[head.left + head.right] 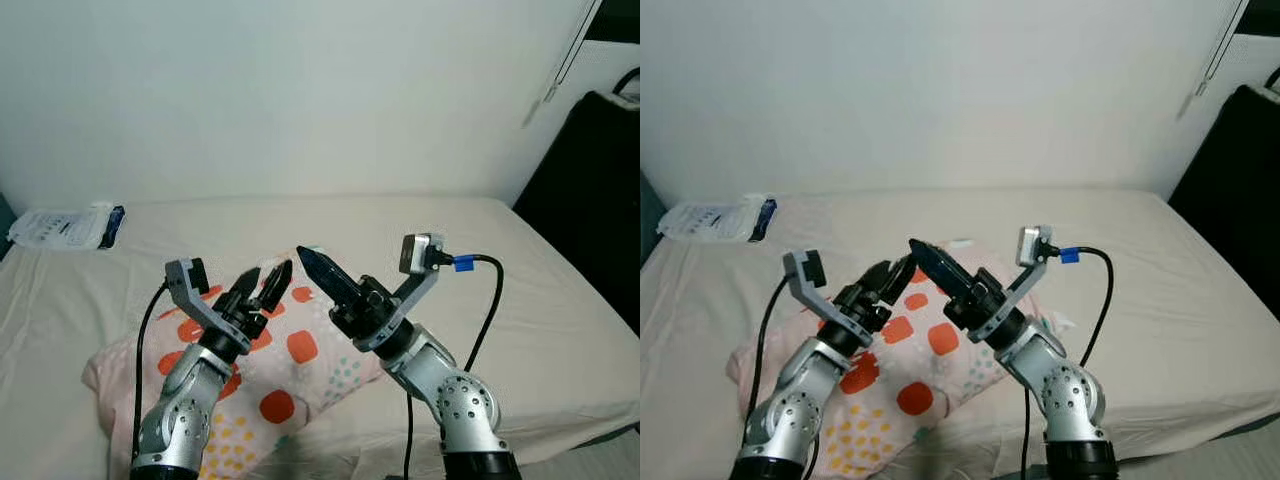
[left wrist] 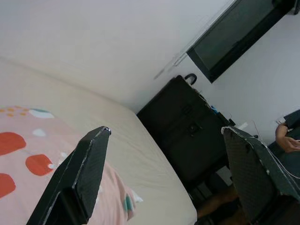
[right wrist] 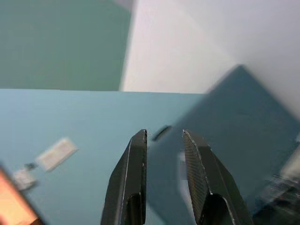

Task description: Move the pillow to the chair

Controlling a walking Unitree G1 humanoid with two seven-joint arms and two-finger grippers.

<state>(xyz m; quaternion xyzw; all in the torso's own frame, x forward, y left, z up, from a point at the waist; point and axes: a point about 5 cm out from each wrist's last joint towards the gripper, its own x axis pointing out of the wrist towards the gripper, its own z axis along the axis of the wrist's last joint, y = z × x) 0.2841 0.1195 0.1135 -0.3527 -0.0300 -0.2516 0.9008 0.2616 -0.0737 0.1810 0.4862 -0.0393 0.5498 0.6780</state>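
white wall behind a beige bed (image 1: 560, 300). the spotted pillow (image 1: 300, 350) lies near the bed's front edge. i hold my left gripper (image 1: 262, 285) spread wide and my right gripper (image 1: 312, 262) nearly closed, both raised over it, ready to grab.

Bright, even light; teal-tinted right wrist view

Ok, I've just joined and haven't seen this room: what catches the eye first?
The pink pillow with red spots, lying at the near edge of the beige bed. Both grippers are raised above it: the left gripper open, the right gripper with fingers close together. A white packet lies at the bed's far left corner.
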